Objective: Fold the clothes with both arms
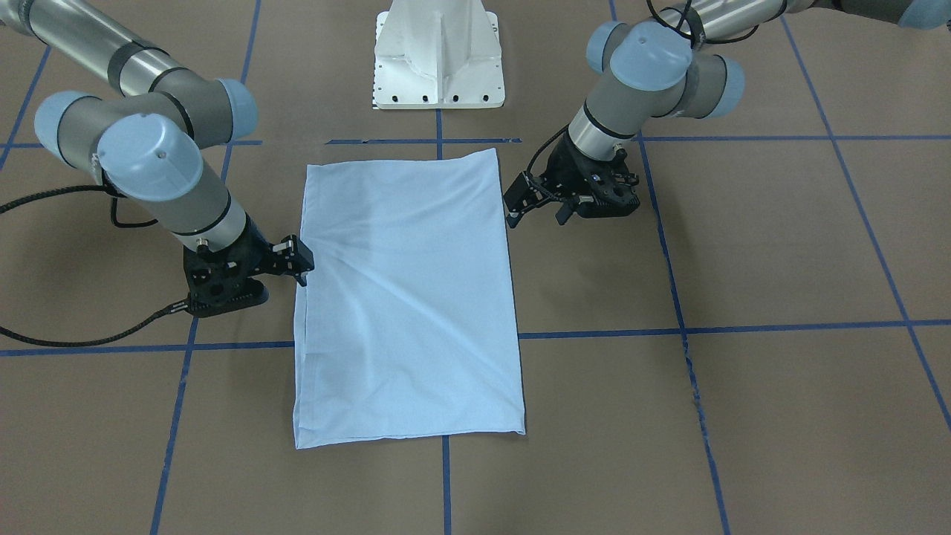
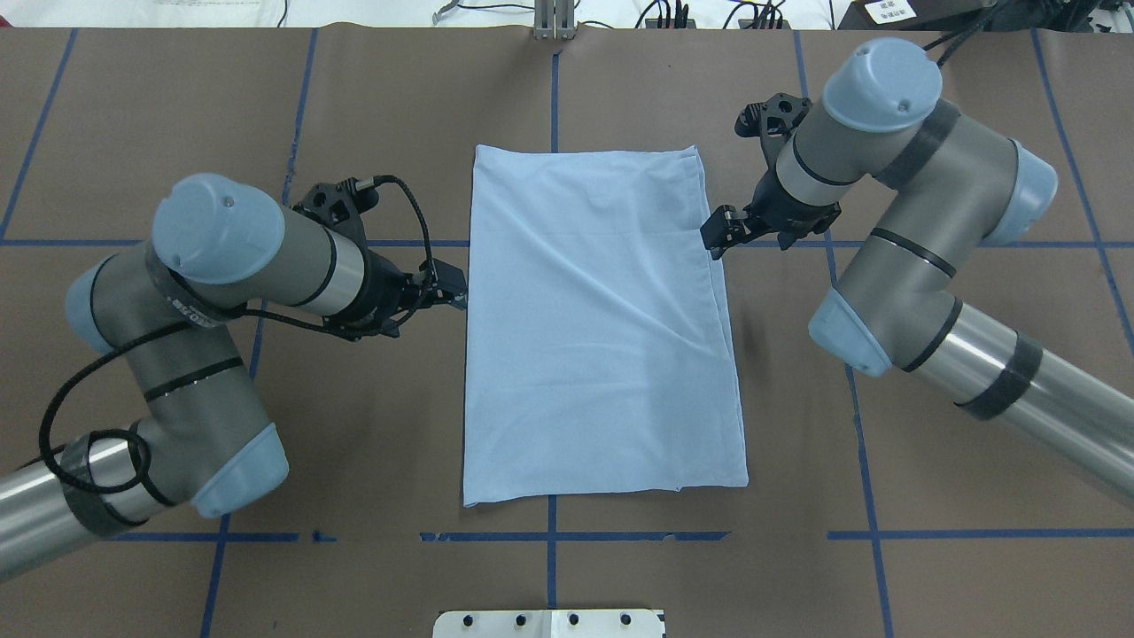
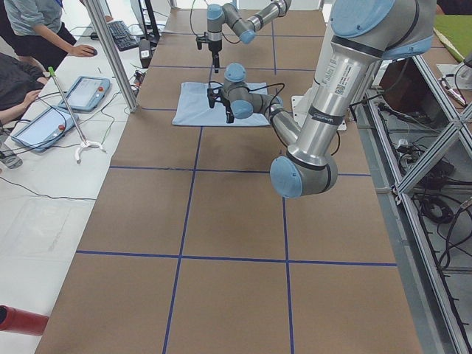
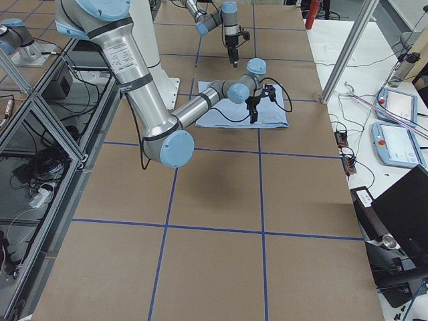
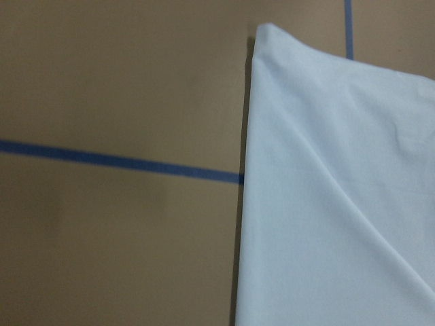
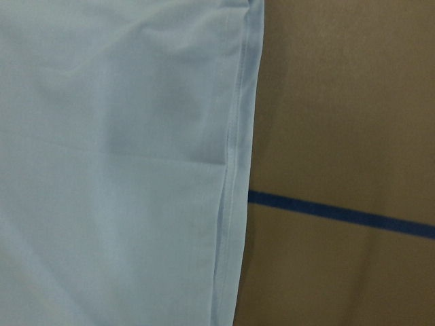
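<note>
One light blue pillowcase lies flat; left end effector (image 2: 454, 297), right end effector (image 2: 716, 237): both open.

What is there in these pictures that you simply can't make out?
1. The fingers of the left tool and the right tool up close: the wrist views show no fingers.
2. The pillowcase's underside: out of sight in every view.
3. Exterior left view: the pillowcase is tiny and partly behind the left arm.
</note>
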{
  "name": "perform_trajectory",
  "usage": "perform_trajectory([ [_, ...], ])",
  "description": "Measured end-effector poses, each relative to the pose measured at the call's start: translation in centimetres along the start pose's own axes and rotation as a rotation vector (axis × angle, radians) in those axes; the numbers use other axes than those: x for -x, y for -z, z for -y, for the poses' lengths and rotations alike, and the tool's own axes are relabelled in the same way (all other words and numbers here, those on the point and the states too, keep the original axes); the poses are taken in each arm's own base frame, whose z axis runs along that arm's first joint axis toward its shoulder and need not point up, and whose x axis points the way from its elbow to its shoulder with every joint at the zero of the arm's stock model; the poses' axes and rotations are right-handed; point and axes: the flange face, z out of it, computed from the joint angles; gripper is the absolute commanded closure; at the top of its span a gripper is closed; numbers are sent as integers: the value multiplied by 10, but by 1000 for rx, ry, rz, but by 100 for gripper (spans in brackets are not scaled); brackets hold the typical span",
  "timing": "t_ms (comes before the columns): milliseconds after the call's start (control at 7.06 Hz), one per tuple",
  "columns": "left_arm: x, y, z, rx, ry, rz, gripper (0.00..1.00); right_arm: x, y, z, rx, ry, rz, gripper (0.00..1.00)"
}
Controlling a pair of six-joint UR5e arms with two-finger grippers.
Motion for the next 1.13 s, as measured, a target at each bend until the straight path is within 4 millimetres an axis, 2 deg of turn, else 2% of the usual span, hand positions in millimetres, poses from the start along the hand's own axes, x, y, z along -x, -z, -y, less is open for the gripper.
perform_trajectory([
  [142,8,-13,-44,16,100,12,0,7,5,-30,10,-59,28,0],
  [283,14,-29,-85,17,198,38,5,17,10,-52,13,-89,46,0],
  [425,15,-47,-123,3,279,80,6,23,12,-68,12,-95,53,0],
  [567,11,-60,-149,-13,318,122,11,26,11,-75,11,-95,54,0],
  [850,7,-69,-166,-31,341,162,22,28,9,-80,9,-93,48,0],
  [1133,8,-73,-166,-45,345,168,30,28,8,-80,7,-92,46,0],
])
